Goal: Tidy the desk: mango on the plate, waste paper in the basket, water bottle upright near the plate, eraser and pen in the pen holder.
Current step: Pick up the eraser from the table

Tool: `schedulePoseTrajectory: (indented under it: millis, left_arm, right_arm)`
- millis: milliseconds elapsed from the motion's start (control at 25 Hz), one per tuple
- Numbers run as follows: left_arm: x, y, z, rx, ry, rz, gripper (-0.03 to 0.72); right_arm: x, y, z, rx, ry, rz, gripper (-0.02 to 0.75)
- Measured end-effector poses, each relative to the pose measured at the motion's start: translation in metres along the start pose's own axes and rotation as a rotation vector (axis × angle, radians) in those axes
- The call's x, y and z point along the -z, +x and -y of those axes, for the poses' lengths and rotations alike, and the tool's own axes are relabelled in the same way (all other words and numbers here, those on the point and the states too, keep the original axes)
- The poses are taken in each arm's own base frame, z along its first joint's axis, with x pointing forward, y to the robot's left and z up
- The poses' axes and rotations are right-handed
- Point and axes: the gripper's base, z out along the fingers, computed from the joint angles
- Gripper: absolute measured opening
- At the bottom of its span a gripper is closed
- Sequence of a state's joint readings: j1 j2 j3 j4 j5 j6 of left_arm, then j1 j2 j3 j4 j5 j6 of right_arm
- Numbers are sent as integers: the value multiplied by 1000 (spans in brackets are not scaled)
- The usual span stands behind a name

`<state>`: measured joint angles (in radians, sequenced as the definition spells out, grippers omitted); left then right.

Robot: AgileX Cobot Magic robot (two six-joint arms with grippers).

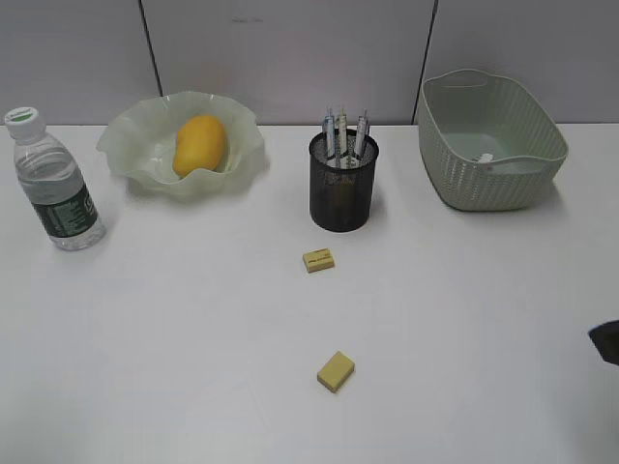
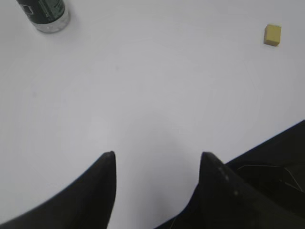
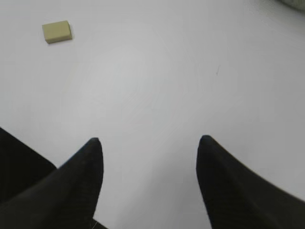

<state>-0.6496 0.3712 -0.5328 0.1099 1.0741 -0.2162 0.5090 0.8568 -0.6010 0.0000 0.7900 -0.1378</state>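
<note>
The mango (image 1: 200,145) lies in the wavy green plate (image 1: 131,145) at the back left. Left of the plate the water bottle (image 1: 58,184) stands upright; its base (image 2: 45,14) shows in the left wrist view. Pens (image 1: 343,135) stick out of the black mesh pen holder (image 1: 343,193). Two yellow erasers lie on the desk, one (image 1: 318,259) just in front of the holder, the other (image 1: 336,370) nearer. The basket (image 1: 503,184) holds a small white bit (image 1: 486,158), perhaps the waste paper. My left gripper (image 2: 157,155) and right gripper (image 3: 150,140) are both open over bare desk.
An eraser (image 2: 272,34) lies far ahead right of the left gripper, and an eraser (image 3: 57,31) far ahead left of the right one. A dark part of the right arm (image 1: 606,340) shows at the right edge. A grey wall (image 1: 290,48) runs behind the desk.
</note>
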Motion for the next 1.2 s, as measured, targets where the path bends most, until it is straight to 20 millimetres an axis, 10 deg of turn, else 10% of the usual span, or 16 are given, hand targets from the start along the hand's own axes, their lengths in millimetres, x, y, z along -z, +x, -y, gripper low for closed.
schedulePoseTrajectory:
  millis: [520, 920, 1200]
  left_arm:
    - [0, 0, 0, -8, 1, -2, 424]
    - [0, 0, 0, -9, 1, -2, 424]
    - [0, 0, 0, -11, 1, -2, 424]
  right_arm:
    - [-70, -90, -12, 77, -67, -91, 495]
    - [-122, -86, -89, 159, -185, -190, 495]
    - [-170, -75, -106, 126, -177, -319, 499]
